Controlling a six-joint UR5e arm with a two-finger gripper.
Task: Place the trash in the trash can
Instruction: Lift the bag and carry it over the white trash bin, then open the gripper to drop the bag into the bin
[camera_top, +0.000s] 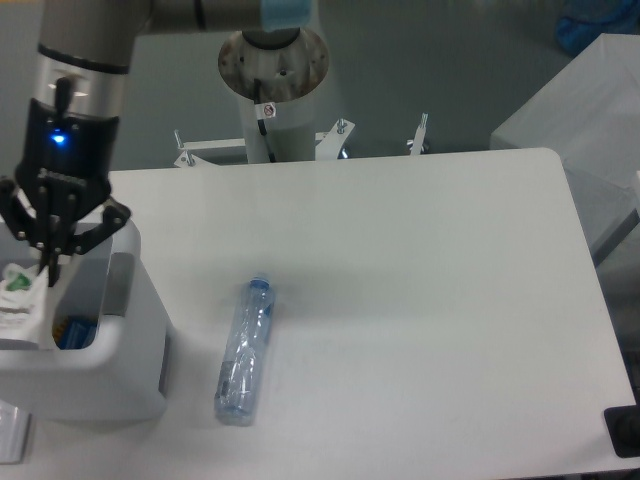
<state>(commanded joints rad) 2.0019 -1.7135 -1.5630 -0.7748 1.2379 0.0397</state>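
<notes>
My gripper (47, 270) hangs over the opening of the white trash can (120, 370) at the table's left edge, shut on a small clear plastic bag (18, 297) with white contents. The bag dangles inside the can's rim, at its left side. A clear plastic bottle (243, 350) with a blue cap lies on the table just right of the can, cap pointing away from the front edge. A grey panel (119, 285) shows on the can's right wall.
A blue and yellow item (72, 331) lies inside the can. The arm's base pedestal (272, 75) stands behind the table. A grey box (570, 110) is off the right edge, and a dark object (624, 432) sits at the front right corner.
</notes>
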